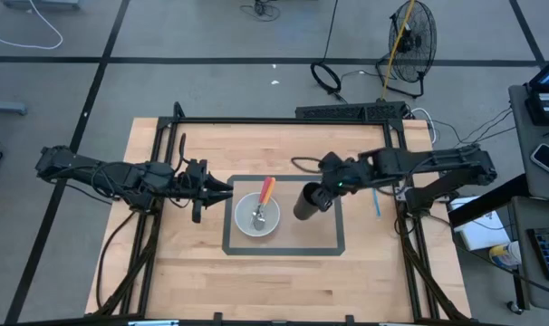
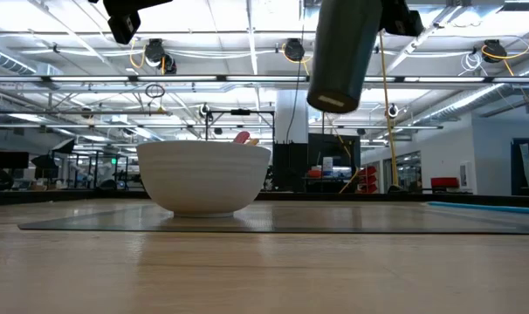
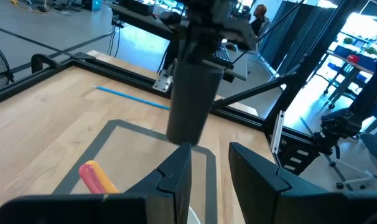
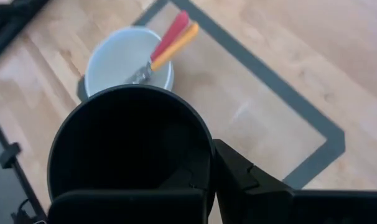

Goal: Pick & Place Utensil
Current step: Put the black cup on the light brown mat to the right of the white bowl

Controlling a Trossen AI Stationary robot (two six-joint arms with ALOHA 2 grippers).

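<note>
A white bowl (image 1: 256, 217) stands on a grey-bordered mat (image 1: 329, 244). Two utensils, one with a red handle and one with an orange handle (image 1: 266, 191), lie in the bowl with their handles leaning on its far rim. In the right wrist view the bowl (image 4: 114, 62) and handles (image 4: 174, 36) show above the cup. My right gripper (image 1: 322, 195) is shut on a dark cup (image 1: 306, 203), held right of the bowl. The low view shows the cup (image 2: 341, 52) high above the table. My left gripper (image 1: 222, 188) hovers open just left of the bowl, its fingers (image 3: 176, 174) pointing toward the cup (image 3: 191, 93). My right gripper holds the dark cup at its open rim (image 4: 204, 155). One finger (image 4: 241, 177) lies outside the wall; the other is lost in the cup's dark inside. The cup is lifted clear, mouth up and slightly tilted, with its base (image 2: 333, 100) hanging above the mat.
A thin blue stick (image 1: 376, 201) lies on the wood right of the mat. Black rails (image 1: 284, 120) frame the far edge and sides of the table. Bare wood spreads along the near side (image 1: 284, 290). A fan (image 1: 410, 36) and cables sit on the floor beyond.
</note>
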